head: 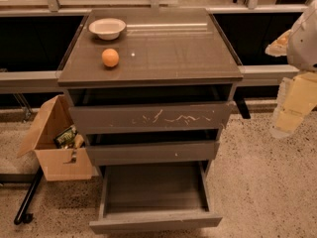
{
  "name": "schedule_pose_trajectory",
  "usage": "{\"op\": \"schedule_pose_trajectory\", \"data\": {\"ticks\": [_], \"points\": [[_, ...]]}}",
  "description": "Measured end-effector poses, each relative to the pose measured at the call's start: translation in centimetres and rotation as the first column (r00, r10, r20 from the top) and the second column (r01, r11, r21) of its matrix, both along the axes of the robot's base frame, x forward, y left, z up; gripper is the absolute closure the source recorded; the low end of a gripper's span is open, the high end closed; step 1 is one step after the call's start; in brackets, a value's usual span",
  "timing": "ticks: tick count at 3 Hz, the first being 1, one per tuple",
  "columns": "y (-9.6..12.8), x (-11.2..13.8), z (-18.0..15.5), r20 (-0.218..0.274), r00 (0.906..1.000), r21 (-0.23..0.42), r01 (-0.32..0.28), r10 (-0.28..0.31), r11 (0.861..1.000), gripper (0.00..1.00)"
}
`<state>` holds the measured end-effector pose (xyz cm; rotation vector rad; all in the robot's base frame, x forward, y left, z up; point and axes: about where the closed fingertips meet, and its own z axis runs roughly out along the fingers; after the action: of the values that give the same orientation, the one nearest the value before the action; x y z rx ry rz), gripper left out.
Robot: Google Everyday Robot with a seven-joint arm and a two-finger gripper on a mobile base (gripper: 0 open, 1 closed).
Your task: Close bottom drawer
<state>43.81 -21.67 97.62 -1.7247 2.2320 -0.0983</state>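
The bottom drawer (pixel 154 197) sits pulled out, low by the floor. The hand (pixel 293 105) hangs high at the right edge, so the drawer lies down and left. Open or closed? Open.

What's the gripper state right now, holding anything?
Gripper: open; it hangs at the right edge of the view, apart from the bottom drawer, which is pulled out.
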Motion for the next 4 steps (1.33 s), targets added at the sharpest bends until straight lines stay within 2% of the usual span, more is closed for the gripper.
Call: {"op": "schedule_pose_trajectory", "data": {"ticks": [2,3,4], "points": [[0.0,0.2,-0.7,0.003,0.9998,0.020,-0.019,0.019,1.000,0.00],[0.5,0.4,-5.9,-0.031,0.9967,0.044,-0.073,0.075,0.996,0.00],[1.4,-1.4,-18.6,-0.176,0.9724,0.131,-0.131,0.153,0.983,0.00]]}}
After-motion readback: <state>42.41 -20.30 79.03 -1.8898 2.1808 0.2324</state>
